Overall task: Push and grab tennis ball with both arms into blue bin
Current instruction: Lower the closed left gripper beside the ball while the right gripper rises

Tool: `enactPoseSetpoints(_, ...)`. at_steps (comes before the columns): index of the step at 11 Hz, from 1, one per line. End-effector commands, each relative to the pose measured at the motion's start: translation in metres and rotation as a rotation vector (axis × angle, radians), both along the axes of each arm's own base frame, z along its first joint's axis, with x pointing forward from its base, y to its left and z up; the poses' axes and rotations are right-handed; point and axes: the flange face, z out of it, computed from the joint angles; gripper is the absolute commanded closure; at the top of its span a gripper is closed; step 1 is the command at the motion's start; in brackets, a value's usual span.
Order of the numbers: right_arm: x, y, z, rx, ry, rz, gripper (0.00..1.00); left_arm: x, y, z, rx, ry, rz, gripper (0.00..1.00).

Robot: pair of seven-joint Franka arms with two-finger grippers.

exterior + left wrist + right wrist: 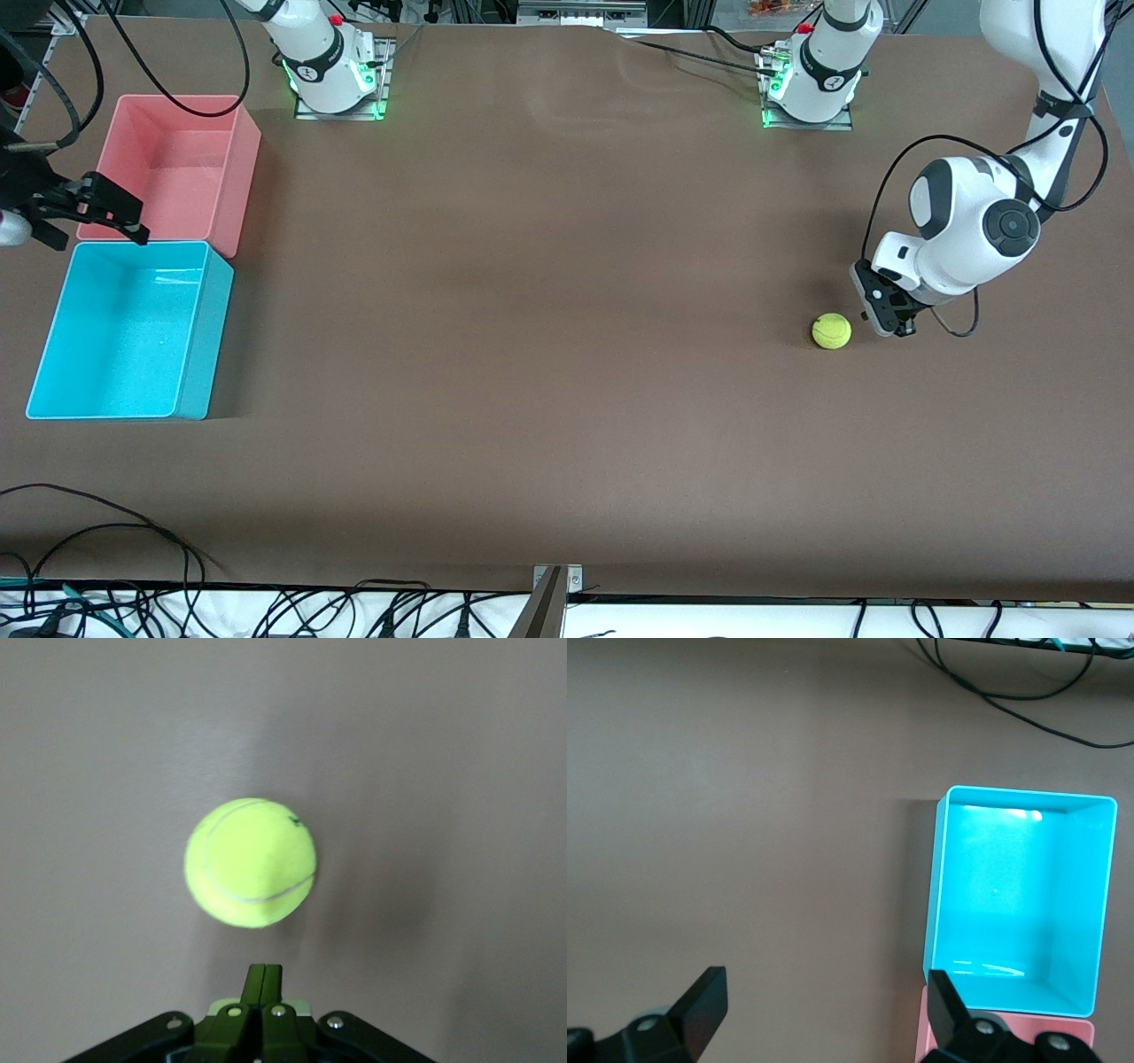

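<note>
- Tennis ball: lay on the bare brown table toward the left arm's end, well apart from both bins. The left wrist view alone showed its curved seam.
- Left gripper: sat low, just beside the ball and not touching it; jaws pressed together, holding nothing. Only the left wrist view showed the fingers meeting.
- Blue bin: stood at the right arm's end, open and nothing in it.
- Pink bin: touched the blue bin, farther from the front camera; the right wrist view showed only its rim.
- Right gripper: hung over the pink bin's edge, moving; jaws spread wide, holding nothing, the spread plain only in the right wrist view.
</note>
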Motion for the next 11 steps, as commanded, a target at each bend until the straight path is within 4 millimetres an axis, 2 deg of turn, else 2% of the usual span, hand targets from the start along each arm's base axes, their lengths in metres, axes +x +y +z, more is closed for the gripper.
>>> enactPoseSetpoints(1, 0.001, 0.003, 0.002, 0.004, 0.011, 0.017, 0.0, 0.004, 0.004, -0.014, -0.029, 0.004, -0.073, 1.0)
enactPoseSetpoints(2, 0.001, 0.003, 0.003, 0.003, 0.009, 0.014, 0.0, 0.003, 0.004, -0.017, -0.028, 0.009, -0.1, 1.0)
enactPoseSetpoints(3, 0.003, 0.003, -0.001, 0.003, 0.015, 0.014, 0.0, 0.001, 0.007, -0.029, -0.039, 0.026, -0.155, 1.0)
enactPoseSetpoints(4, 0.003, 0.001, -0.002, 0.003, 0.017, 0.009, 0.0, 0.008, 0.012, -0.03, -0.033, 0.011, -0.173, 1.0)
enactPoseSetpoints(9, 0.003, 0.003, -0.002, 0.003, 0.018, 0.012, 0.0, 0.029, 0.016, -0.036, -0.034, -0.002, -0.231, 1.0)
enactPoseSetpoints(11, 0.003, 0.003, -0.001, 0.003, 0.015, 0.012, 0.0, 0.04, 0.025, -0.037, -0.027, -0.011, -0.219, 1.0)
